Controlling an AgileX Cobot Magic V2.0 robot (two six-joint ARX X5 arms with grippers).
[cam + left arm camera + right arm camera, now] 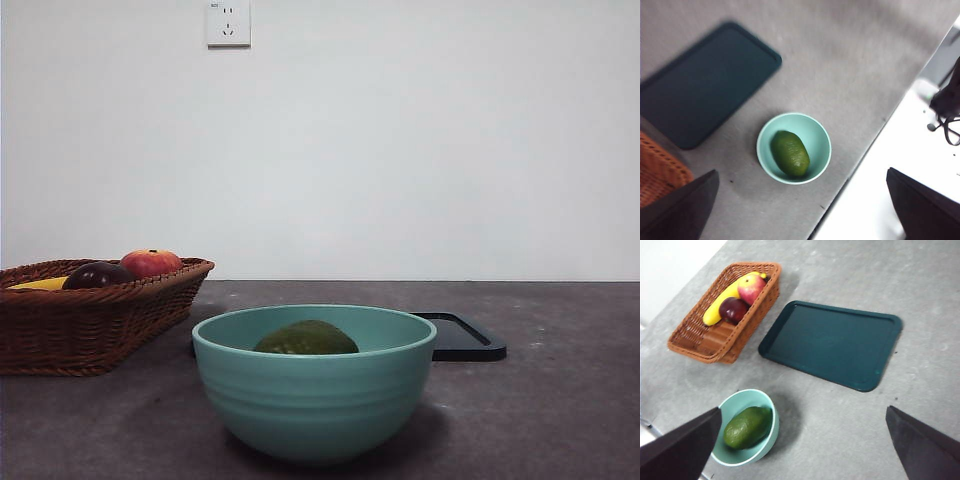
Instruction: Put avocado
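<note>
The dark-green avocado [307, 339] lies inside a teal bowl [315, 400] at the front middle of the table. It also shows in the left wrist view [790, 153] in the bowl [820, 135] and in the right wrist view [747, 427] in the bowl [740, 399]. My left gripper [802, 210] is open and empty, high above the bowl. My right gripper [802, 450] is open and empty, high above the table. Neither arm shows in the front view.
A brown wicker basket [95, 325] at the left holds a dark purple fruit [97, 275], a red-orange fruit [151, 263] and a banana [722, 302]. A dark flat tray [462, 338] lies behind the bowl, to the right. The table's edge [865, 165] runs close by the bowl.
</note>
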